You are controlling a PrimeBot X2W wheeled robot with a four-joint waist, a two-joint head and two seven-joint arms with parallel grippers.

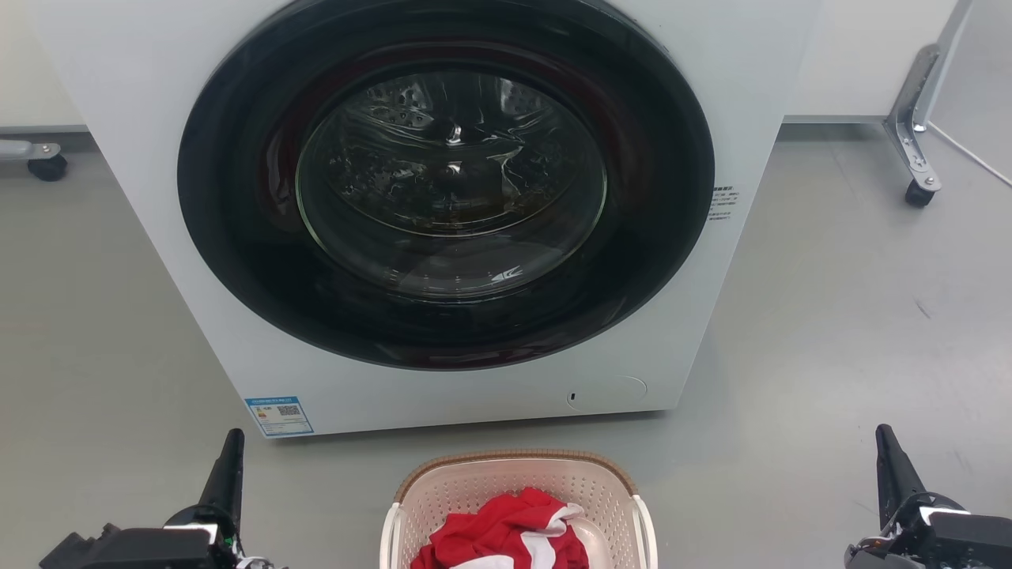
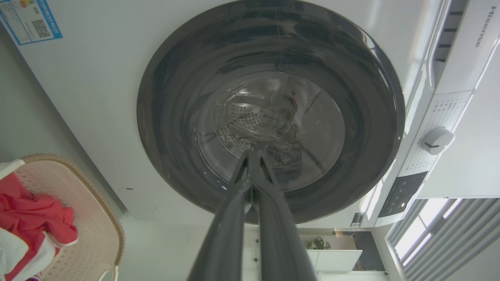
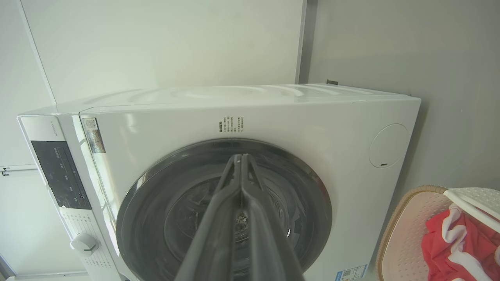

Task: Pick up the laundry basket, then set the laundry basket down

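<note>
The laundry basket [image 1: 482, 484] is seen at six o'clock in the head view, standing on the grey floor [image 1: 830, 316] just in front of the washing machine [image 1: 751, 79], whose round door [image 1: 447, 182] is shut. A red and white garment [image 1: 506, 529] is heaped inside it. The left hand [image 1: 229, 458] is held at about seven o'clock and the right hand [image 1: 889, 454] at about five o'clock, each well apart from the basket, with fingers pointed towards twelve. In both wrist views the two long fingers are pressed together tip to tip, and nothing is gripped by either. The white side handles [image 1: 644, 525] are untouched. The task is judged to be at its very start: the basket is not yet lifted, so the reach, the grasp, the lift and the setting-down are all left to be done.
</note>
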